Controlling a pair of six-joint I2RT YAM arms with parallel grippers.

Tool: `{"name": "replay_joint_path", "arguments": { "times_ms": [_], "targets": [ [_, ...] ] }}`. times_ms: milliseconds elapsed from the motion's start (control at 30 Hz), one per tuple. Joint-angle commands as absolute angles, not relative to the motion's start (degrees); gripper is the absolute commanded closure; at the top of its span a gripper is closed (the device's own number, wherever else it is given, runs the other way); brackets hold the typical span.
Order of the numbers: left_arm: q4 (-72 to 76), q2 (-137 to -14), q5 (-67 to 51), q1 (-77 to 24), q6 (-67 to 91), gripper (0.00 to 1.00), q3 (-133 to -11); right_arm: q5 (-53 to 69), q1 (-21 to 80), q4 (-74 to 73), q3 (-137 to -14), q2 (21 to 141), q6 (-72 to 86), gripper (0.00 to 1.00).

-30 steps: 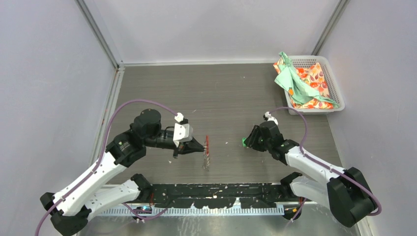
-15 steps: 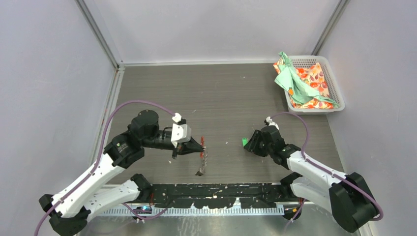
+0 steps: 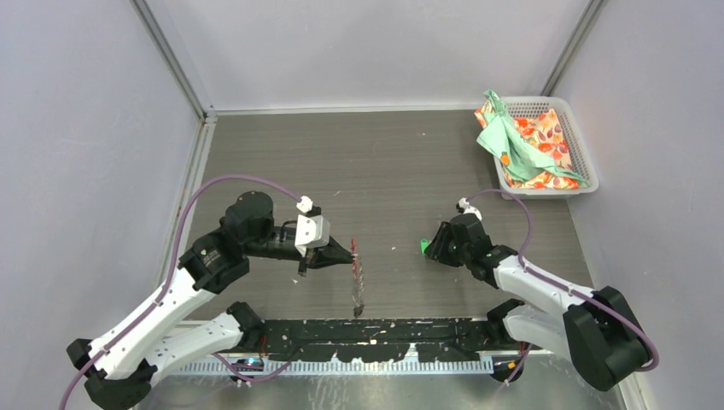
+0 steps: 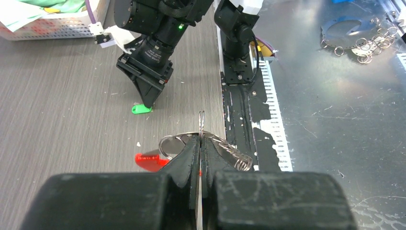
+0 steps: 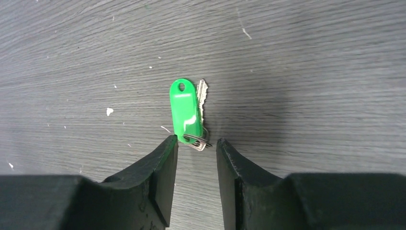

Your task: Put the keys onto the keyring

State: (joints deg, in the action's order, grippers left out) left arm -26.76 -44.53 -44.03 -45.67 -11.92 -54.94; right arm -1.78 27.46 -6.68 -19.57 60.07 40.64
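Nearest target: green-tagged key (image 5: 186, 115), flat on the tabletop (image 5: 311, 72), its small split ring lying between the parted tips of the right tool (image 5: 196, 148), which grips nothing. The keyring (image 4: 230, 154), with its red tab (image 4: 148, 162), is pinched in the fully closed left tool (image 4: 200, 143), well apart from the key, its loop dangling below. Risk, as I judge it: the key sits thin and flush on the surface, so the closing tips may ride over it or catch only the tag and let the key swivel, and the dangling loop may sway and foul the threading.
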Motion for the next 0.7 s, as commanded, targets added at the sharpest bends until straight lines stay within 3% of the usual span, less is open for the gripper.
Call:
{"name": "replay_joint_path", "arguments": {
  "times_ms": [0, 167, 467, 667],
  "targets": [
    [-23.5, -43.7, -44.5, -45.4, -11.3, 1.00, -55.6, 2.8, 27.2, -1.5, -20.0, 62.0, 39.7, 0.62],
    [-23.4, -43.9, -44.3, -45.4, -11.2, 1.00, -55.7, 3.2, 27.2, -3.7, -19.5, 58.7, 39.7, 0.72],
    [-23.1, -44.2, -44.3, -45.4, -10.8, 1.00, -56.0, 0.9, 27.2, -5.3, -18.5, 57.4, 40.1, 0.81],
    [-23.1, -44.0, -44.4, -45.5, -10.1, 1.00, -56.0, 0.2, 27.2, -5.7, -19.6, 60.5, 39.8, 0.68]
  ]
}}
